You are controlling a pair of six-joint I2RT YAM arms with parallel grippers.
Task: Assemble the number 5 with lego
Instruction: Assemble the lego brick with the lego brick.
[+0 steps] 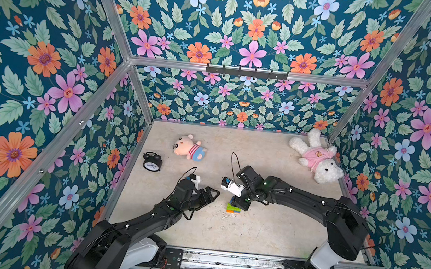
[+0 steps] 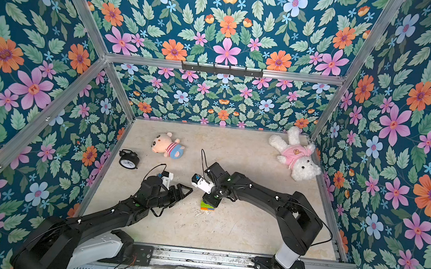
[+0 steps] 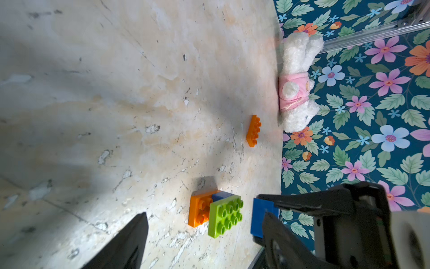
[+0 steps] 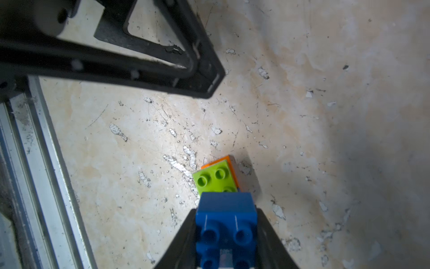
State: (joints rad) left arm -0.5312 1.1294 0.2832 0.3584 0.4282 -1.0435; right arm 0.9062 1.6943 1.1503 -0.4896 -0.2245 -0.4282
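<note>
The right gripper point(image 4: 226, 210) is clamped on a blue square brick point(image 4: 226, 223), studs facing the wrist camera. It holds the brick close over one end of the part-built stack point(image 1: 234, 208) near the middle of the bench point(image 1: 226, 231). The stack has an orange oblong brick point(image 3: 200, 209) at the bottom, a second blue brick point(image 3: 221, 195) on it and a lime-green brick point(image 3: 225, 216) on top, studs bare. The left wrist view shows a narrow slit between the held brick and the lime-green one. From above, the right gripper's body hides the rear part of the stack.

The left gripper point(image 1: 215, 193) hovers near the stack on its left. Its jaws are apart with nothing between them, and it touches no brick.

A loose orange brick point(image 3: 253, 130) lies flat on the bench between the stack and the white plush bear point(image 1: 315, 156). It does not show in the top views.

The bear, in a pink shirt, lies in the far right corner against the flowered wall. A small plush doll point(image 1: 190, 149) in a striped top and a black alarm clock point(image 1: 152, 162) lie at the far left. All three are well apart from the stack and from both arms.
</note>
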